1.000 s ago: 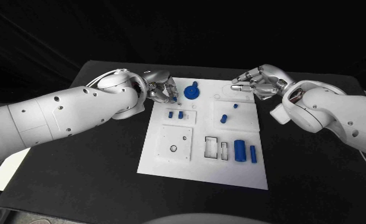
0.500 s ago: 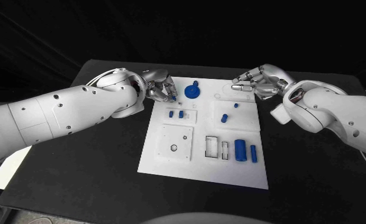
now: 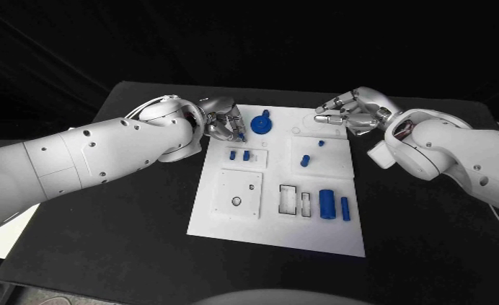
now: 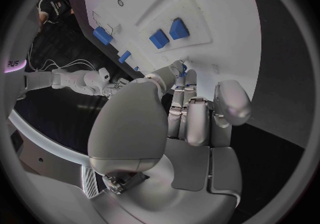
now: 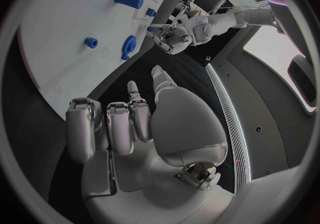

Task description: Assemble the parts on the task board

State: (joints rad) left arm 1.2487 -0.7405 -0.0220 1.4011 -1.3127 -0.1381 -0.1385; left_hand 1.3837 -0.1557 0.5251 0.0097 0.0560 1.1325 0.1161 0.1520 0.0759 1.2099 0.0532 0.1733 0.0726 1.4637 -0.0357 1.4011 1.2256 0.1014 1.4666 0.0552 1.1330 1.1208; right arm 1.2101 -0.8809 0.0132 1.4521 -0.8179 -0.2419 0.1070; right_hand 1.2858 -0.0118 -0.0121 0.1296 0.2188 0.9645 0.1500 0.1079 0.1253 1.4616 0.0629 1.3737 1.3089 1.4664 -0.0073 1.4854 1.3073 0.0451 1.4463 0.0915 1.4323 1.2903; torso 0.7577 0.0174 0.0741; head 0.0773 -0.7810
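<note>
My left hand [image 3: 221, 125] pinches a small blue part and my right hand [image 3: 350, 112] curls its fingers on nothing at the task board's [image 3: 280, 236] far corners, blue gear [image 3: 261, 125] between them.

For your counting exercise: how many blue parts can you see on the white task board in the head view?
7: gear far edge; two small blocks left; two pegs right; cylinder and bar near right. The left hand may hide more.

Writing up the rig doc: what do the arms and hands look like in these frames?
Both arms have glossy white rounded shells dotted with small dark screw holes. Thin cables loop over the left wrist. The left hand and right hand are silver metal, with segmented fingers and smooth rounded pads.
</note>
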